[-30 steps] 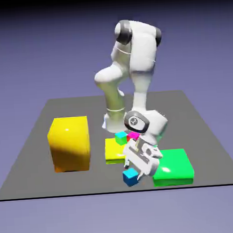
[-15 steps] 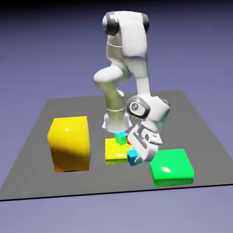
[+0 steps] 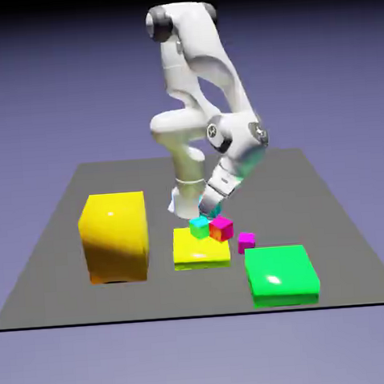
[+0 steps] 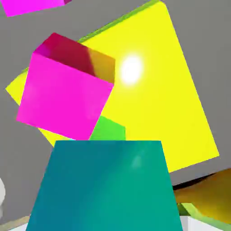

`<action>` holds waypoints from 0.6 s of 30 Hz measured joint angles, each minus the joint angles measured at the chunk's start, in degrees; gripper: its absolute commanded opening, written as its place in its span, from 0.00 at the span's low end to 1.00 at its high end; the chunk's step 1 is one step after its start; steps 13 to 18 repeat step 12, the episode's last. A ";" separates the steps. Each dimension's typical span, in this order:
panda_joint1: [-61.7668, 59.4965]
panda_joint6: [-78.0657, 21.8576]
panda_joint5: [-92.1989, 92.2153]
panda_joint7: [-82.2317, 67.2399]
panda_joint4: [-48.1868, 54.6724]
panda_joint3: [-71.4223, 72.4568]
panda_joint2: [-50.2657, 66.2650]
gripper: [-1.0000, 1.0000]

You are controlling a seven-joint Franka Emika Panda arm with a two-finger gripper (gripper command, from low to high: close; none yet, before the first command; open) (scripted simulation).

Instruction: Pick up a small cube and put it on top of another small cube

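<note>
My gripper (image 3: pixel 206 212) is shut on the small cube (image 4: pixel 106 185), whose teal-blue face fills the bottom middle of the hand view and hides the fingertips. In the exterior view only a sliver of the small cube (image 3: pixel 205 216) shows under the hand. It hangs just over a tiny teal-topped cube with green sides (image 3: pixel 199 228), which rests on a flat yellow block (image 3: pixel 199 251). A strip of that cube's green side (image 4: pixel 108 130) peeks out beyond the held cube. I cannot tell whether the two cubes touch.
A magenta cube (image 3: pixel 221 226) (image 4: pixel 63 94) sits on the flat yellow block (image 4: pixel 158 99), right beside the teal-topped cube. Another magenta cube (image 3: pixel 246 241) lies on the table. A tall yellow block (image 3: pixel 114 237) stands at the exterior view's left, a flat green block (image 3: pixel 282 274) at the front right.
The gripper closed on the small cube near the table's front, lifted it, and carried it back and up over the flat yellow block. The arm has straightened upward.
</note>
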 measured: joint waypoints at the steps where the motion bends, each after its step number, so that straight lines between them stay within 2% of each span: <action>1: 0.00 0.00 0.00 0.00 0.00 0.00 0.00 0.00; 5: -2.14 9.96 -4.98 3.23 -4.36 -1.51 5.94 0.00; 6: -2.62 12.18 -6.09 3.95 -5.33 -1.85 7.26 1.00; 8: -2.62 12.21 -6.29 4.06 -5.33 -1.84 7.27 1.00; 12: -0.48 2.26 -1.28 0.79 -0.98 -0.34 1.33 1.00; 18: -0.48 2.26 -1.28 0.79 -0.98 -0.34 1.33 1.00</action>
